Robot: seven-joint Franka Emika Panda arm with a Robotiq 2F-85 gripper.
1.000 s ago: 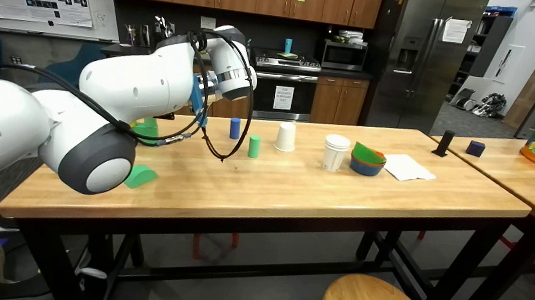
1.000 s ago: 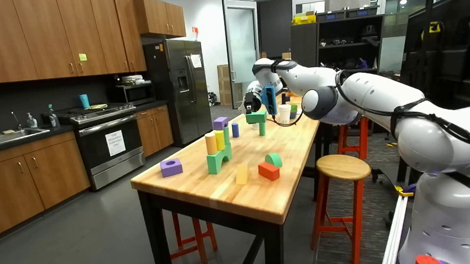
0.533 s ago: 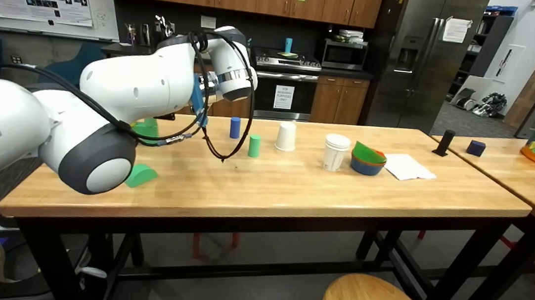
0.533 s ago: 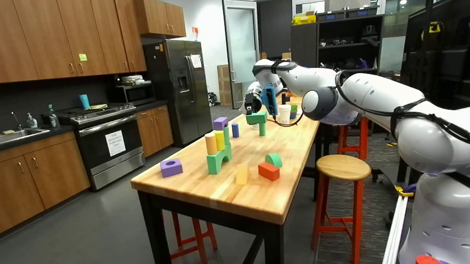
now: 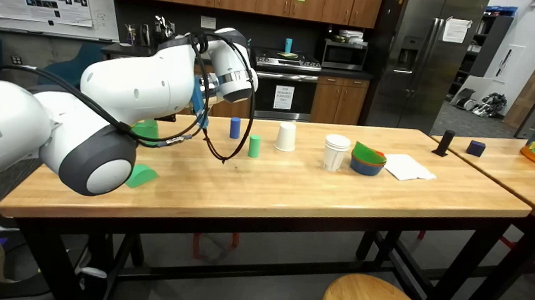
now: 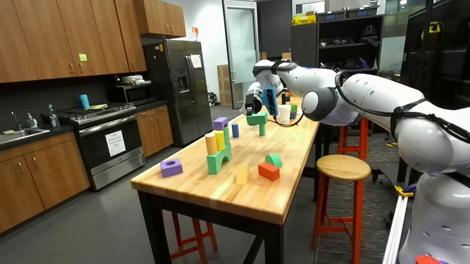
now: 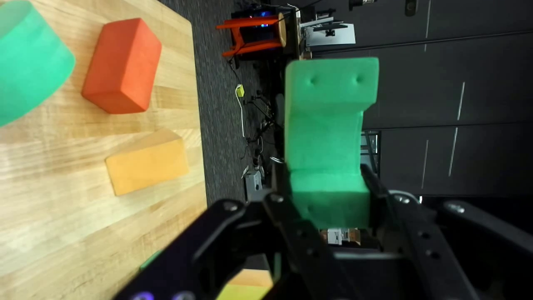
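My gripper (image 7: 327,183) is shut on one end of a green arch block (image 7: 325,129), which sticks out beyond the fingertips. In an exterior view the gripper (image 6: 253,105) holds the green arch (image 6: 257,118) above the table. A green cylinder (image 6: 262,130) stands on the table and lines up below the arch there; it also shows in an exterior view (image 5: 254,146). A blue cylinder (image 6: 235,130) stands nearby. The wrist view shows a red block (image 7: 125,66), an orange block (image 7: 148,164) and a green half-round (image 7: 29,66) on the table. The arm hides the gripper in an exterior view.
A stack has a green arch (image 6: 219,160) at its base, an orange cylinder (image 6: 211,144), a yellow cylinder (image 6: 219,140) and a purple arch (image 6: 220,123) on top. A purple block (image 6: 171,167), white cups (image 5: 335,153), nested bowls (image 5: 367,160) and a paper (image 5: 407,167) lie about.
The gripper and the held green arch have sunk very slightly. The arm shows only a tiny shift. The blocks on the table have not moved.
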